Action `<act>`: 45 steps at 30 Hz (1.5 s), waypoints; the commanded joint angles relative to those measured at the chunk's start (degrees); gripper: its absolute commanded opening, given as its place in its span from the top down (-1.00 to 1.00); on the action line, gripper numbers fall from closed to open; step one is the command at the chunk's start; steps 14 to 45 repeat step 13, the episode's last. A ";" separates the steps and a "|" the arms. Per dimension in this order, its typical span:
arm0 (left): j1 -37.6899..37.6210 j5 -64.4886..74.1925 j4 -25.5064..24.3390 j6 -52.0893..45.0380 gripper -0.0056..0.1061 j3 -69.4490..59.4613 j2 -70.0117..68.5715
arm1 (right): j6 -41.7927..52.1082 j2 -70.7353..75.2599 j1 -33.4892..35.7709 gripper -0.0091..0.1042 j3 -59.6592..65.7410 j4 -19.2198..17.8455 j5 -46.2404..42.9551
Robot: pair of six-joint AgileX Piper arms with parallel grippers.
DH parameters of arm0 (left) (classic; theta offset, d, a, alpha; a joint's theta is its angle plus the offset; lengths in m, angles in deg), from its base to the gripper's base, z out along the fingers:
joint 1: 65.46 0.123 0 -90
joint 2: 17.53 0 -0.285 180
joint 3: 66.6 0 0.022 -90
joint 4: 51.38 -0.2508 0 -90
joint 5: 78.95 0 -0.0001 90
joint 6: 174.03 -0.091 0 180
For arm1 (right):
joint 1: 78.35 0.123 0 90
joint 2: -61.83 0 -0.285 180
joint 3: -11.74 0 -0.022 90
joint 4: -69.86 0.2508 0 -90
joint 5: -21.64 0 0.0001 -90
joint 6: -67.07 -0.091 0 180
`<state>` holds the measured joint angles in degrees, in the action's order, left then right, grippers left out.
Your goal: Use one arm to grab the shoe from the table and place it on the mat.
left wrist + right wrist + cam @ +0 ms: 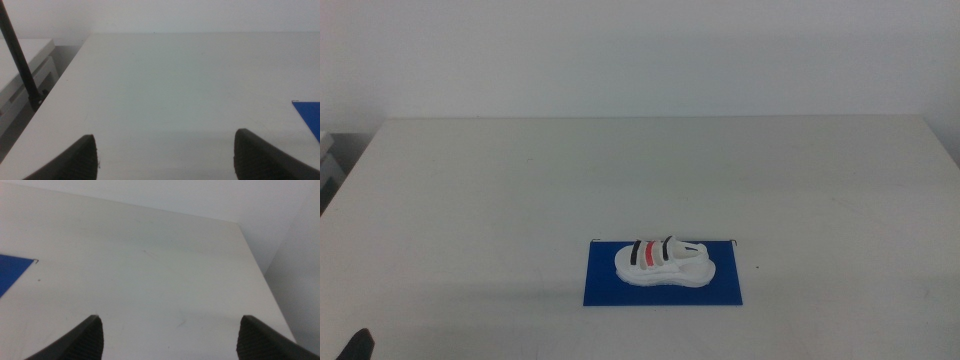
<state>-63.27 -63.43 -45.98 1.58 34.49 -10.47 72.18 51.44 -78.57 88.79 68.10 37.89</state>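
The white shoe point(662, 262) with black and red striped straps lies on its sole on the blue mat point(605, 288), near the front middle of the off-white table point(520, 190). A corner of the mat also shows in the left wrist view point(309, 114) and in the right wrist view point(11, 270). My left gripper point(165, 157) is open and empty, low at the front left; a dark tip of it shows in the middle view point(356, 346). My right gripper point(170, 340) is open and empty over bare table at the right, out of the middle view.
A white cabinet point(25, 75) and a black cable point(20, 60) stand beyond the table's left edge. The table's right edge point(260, 265) runs close to the right gripper. A white wall is behind the table.
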 commanded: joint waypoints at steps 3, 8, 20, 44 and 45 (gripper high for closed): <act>-0.23 -4.60 0.44 0.29 -0.78 -0.40 -0.78 | 0.28 3.23 -0.42 -0.70 1.76 -0.19 -4.79; -0.23 -4.60 0.44 0.29 -0.78 -0.40 -0.74 | 0.28 4.74 -0.42 -0.70 2.06 -0.47 -4.68; -0.23 -4.60 0.44 0.29 -0.78 -0.40 -0.74 | 0.28 4.74 -0.42 -0.70 2.06 -0.47 -5.07; -0.23 -4.60 0.44 0.29 -0.78 -0.40 -0.74 | 0.28 4.74 -0.42 -0.70 2.06 -0.47 -5.07; -0.23 -4.60 0.44 0.29 -0.78 -0.40 -0.74 | 0.28 4.74 -0.42 -0.70 2.06 -0.47 -5.07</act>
